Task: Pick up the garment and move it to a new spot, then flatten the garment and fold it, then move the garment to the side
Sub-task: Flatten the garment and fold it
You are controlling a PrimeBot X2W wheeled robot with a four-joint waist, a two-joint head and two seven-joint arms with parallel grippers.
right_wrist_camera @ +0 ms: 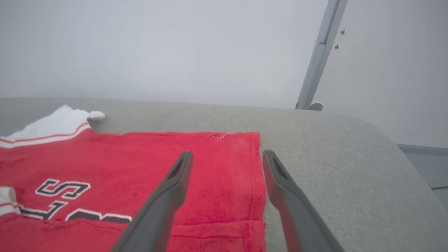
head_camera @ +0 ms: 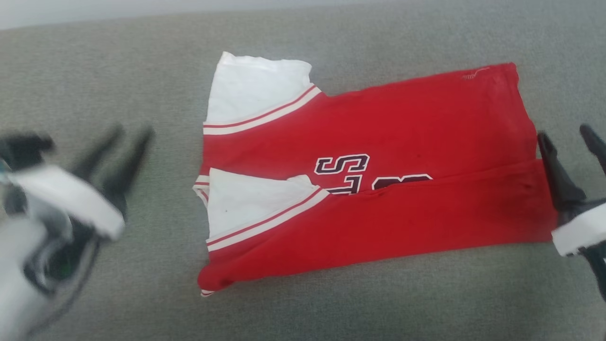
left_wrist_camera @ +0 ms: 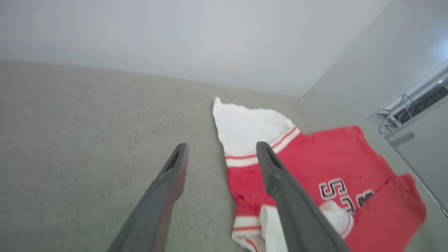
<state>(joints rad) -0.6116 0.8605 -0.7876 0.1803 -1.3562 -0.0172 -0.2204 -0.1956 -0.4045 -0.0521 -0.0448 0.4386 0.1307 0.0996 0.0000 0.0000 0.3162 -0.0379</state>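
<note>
The garment, a red shirt with white sleeves and striped bands, lies on the grey cloth surface with its near long edge folded over the dark lettering. My left gripper hangs open well to the left of the sleeves, blurred and holding nothing. In the left wrist view its open fingers appear one over bare cloth, the other over the garment. My right gripper stands open at the garment's right hem, empty. The right wrist view has its fingers spread over the hem edge of the garment.
The grey padded surface drops away at a rounded edge on the right. A pale wall rises behind it, with a metal post and a grey cabinet with cables beyond the far edge.
</note>
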